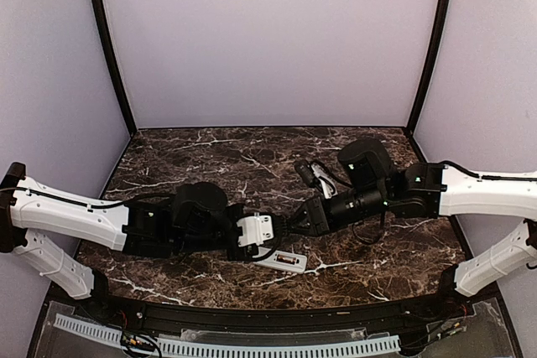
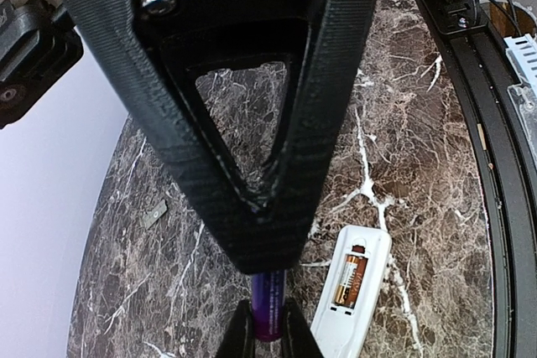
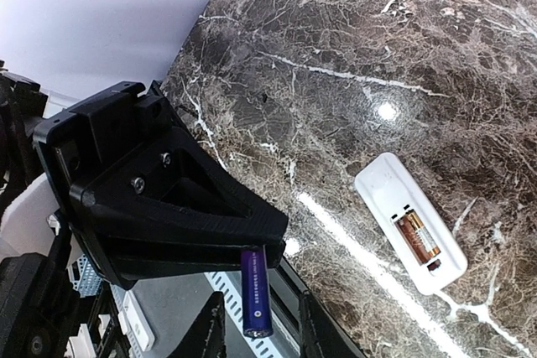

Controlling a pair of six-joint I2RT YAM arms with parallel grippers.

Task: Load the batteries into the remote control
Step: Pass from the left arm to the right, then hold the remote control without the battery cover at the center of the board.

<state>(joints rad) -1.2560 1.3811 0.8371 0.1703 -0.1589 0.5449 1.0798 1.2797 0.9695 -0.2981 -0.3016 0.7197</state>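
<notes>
Surface (image 1: 210, 153): dark brown marble-look slab, white veining, glossy. Plain pale lilac walls (image 1: 268, 39) on three sides, black corner posts (image 1: 109, 48).

Remote (image 3: 388, 194): slim white plastic, rounded corners, lying back up close to the surface's near edge, about midway along. Bay open; first battery (image 3: 417, 237), copper-orange, seated in it.

Left pincer (image 2: 264, 262): black ribbed printed plastic with a triangular cut-out, closed tight on the second battery (image 3: 255, 287), a smooth violet cylinder held above the surface.

Right pincer (image 3: 260, 324): part-open, fingers straddling that battery's free end, small gaps showing.
</notes>
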